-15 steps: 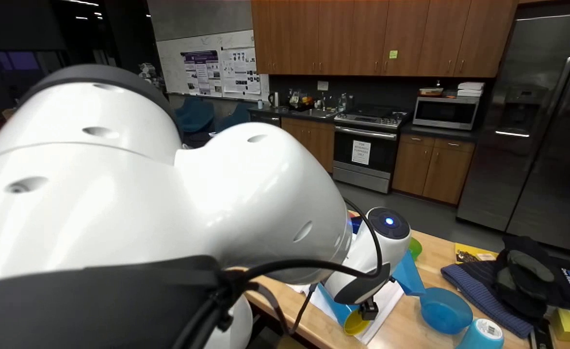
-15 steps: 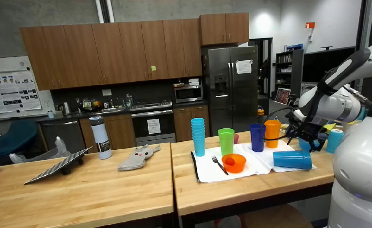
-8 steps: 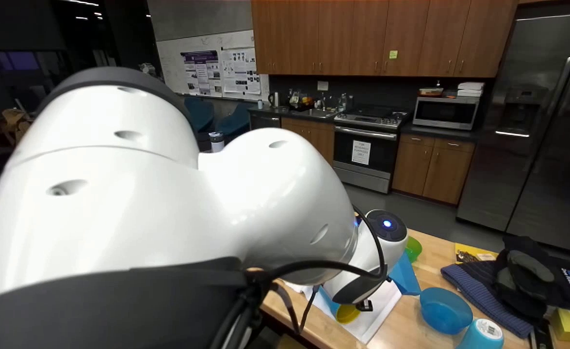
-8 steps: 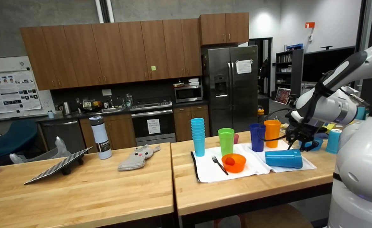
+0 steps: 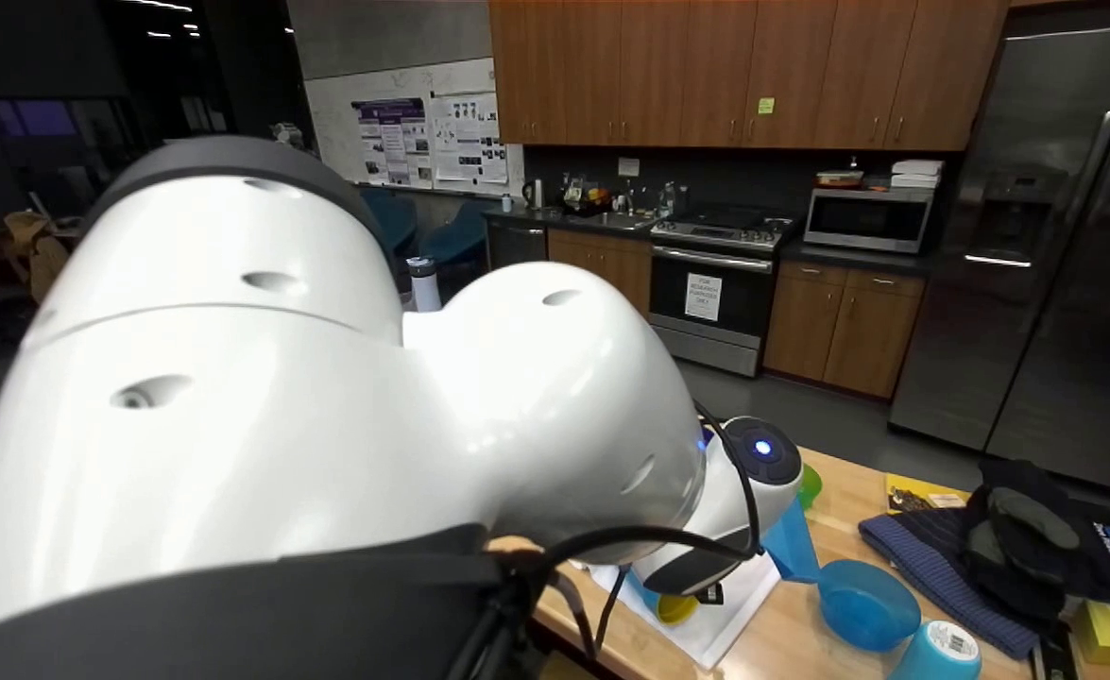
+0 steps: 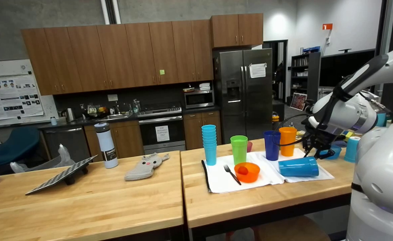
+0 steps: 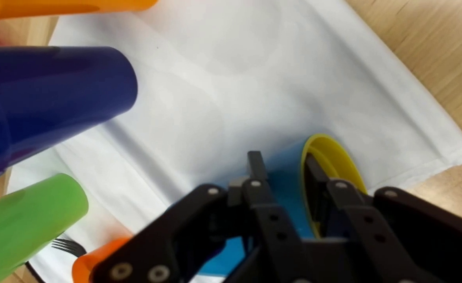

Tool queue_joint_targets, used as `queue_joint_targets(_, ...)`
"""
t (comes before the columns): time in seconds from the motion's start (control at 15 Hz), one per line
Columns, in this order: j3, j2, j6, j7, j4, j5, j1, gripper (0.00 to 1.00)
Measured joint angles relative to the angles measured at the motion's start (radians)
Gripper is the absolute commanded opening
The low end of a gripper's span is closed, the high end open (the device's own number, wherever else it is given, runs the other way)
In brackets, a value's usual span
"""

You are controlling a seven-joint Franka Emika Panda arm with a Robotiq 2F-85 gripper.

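In the wrist view, the black two-fingered claw (image 7: pixel 285 161) is standing partly parted rather than clenched. It is straddling the rim of a blue plastic cup with a yellow interior (image 7: pixel 289 192), one finger showing within the mouth and the other over the outer wall; whether either is touching, I cannot tell. The cup is lying on its side on a wrinkled white sheet (image 7: pixel 250 78), its mouth facing between two and three o'clock in that view.

Taking the cup as the dial's centre in an exterior view, a tall orange tumbler (image 6: pixel 287 139) is standing at eleven o'clock, a dark blue tumbler (image 6: pixel 272 147) at ten, and a green tumbler (image 6: pixel 239 149) between nine and ten. A round orange bowl (image 6: pixel 249 177) is sitting at nine, with a black fork (image 6: pixel 232 174) lying just beside it, and a translucent blue bowl (image 6: pixel 333 152) is resting at two.
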Motion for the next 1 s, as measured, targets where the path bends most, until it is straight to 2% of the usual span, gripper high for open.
queue_joint_targets(0.27,0.006,-0.006,0.000,0.000,0.004,0.000,-0.002,0.07)
queue_joint_targets(0.47,0.076,-0.001,-0.002,0.000,0.019,0.000,-0.050,0.07)
queue_joint_targets(0.67,0.193,0.007,-0.005,0.000,0.034,0.000,-0.128,0.07)
queue_joint_targets(1.0,0.440,0.020,-0.071,0.002,0.070,0.001,-0.287,0.07)
